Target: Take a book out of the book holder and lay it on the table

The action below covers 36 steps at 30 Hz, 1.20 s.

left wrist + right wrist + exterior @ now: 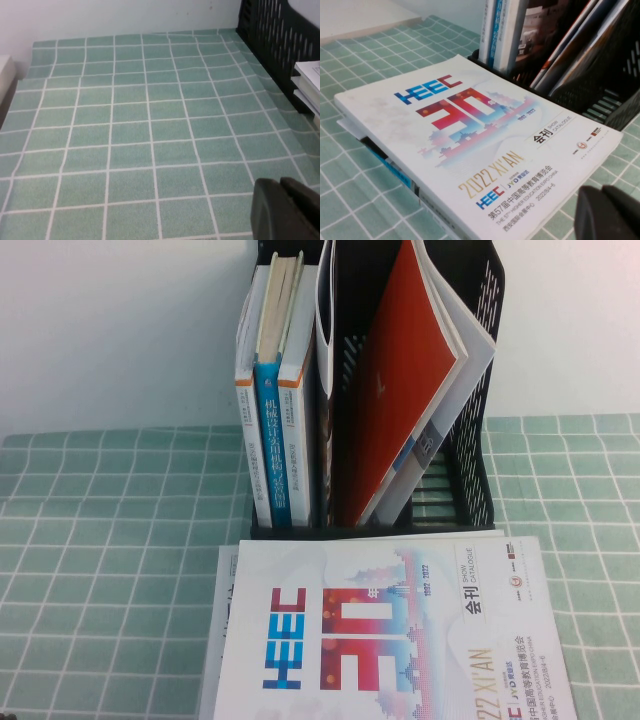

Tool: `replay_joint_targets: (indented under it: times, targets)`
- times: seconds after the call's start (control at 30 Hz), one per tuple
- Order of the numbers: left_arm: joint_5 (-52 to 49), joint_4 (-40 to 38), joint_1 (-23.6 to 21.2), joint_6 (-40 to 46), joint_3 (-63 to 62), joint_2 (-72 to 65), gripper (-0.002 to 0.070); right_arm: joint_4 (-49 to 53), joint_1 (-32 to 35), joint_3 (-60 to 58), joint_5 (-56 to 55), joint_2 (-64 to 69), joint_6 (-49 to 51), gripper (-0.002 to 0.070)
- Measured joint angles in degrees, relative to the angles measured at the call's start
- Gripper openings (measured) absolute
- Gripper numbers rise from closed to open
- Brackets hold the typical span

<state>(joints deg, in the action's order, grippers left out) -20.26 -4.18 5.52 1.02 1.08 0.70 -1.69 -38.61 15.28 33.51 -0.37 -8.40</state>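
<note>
The book, white with blue "HEEC" and red "30", lies flat on the table right in front of the book holder, on top of other magazines. It also shows in the right wrist view with the holder behind it. My right gripper is shut and empty, just off the book's near corner above the cloth. My left gripper is shut and empty over bare cloth, with the holder off to its side. Neither gripper shows in the high view.
The holder contains a red-covered magazine leaning right and several upright books on its left. Other magazines stick out under the book. A white wall stands behind. A pale box edge lies at the cloth's border.
</note>
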Motion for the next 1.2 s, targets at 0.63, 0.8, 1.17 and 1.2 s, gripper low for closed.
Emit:
replay_joint_targets:
  times: [0.63,0.8,1.17,1.2]
  targets:
    - [1.31,-0.63,0.00,-0.11,0.13,0.00,-0.0003,0.00,0.00,0.00,0.00,0.00,0.00,-0.0002]
    - [1.31,-0.63,0.00,-0.11,0.13,0.00,-0.0003,0.00,0.00,0.00,0.00,0.00,0.00,-0.0002]
    - [1.41,-0.77,0.00,-0.11,0.13,0.00,-0.0003,2.14,1.45,-2.40,-1.94,-0.34,0.29,-0.0002]
    - [1.41,-0.77,0.00,-0.11,0.13,0.00,-0.0003,3.25,2.91,-3.18,-3.42,-0.34,0.38,-0.0002]
